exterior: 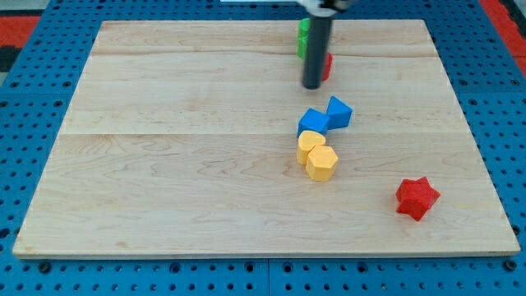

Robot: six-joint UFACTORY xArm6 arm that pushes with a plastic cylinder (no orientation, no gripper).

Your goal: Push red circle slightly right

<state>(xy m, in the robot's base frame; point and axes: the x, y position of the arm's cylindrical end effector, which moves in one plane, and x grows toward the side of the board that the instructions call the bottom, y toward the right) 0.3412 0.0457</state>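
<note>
Dark rod, no pincer on this rig, so nothing to open, clench or grasp; contact was by my tip [311,85] only. Tip sat on the wooden board [164,164] at roughly 1 to 2 o'clock from the board centre, toward the view's top.

Red circle [326,66] was mostly hidden behind the rod; only a sliver of red showed on the rod's right edge. Tip stood at about 8 o'clock of it, just beside it, possibly touching; I couldn't tell. That placement made sense: a rightward shove needs the tip on the block's left flank, and that is where it was. Judgement: approach done, push itself not yet visibly made.

Green blocks [302,37] sat at 11 o'clock of the red circle, also partly covered by the rod, shapes unclear. They looked close enough to get dragged if the tip cut upward, so the stroke should run straight toward 3 o'clock.

Further out, at 6 o'clock of the tip: blue blocks [325,117], two angular pieces touching, then two yellow blocks [317,154] touching each other and just below the blues. Well clear of the push line.

Red star [417,197] lay at 4 o'clock, near the board's lower right corner, well apart from everything. Not the target.
</note>
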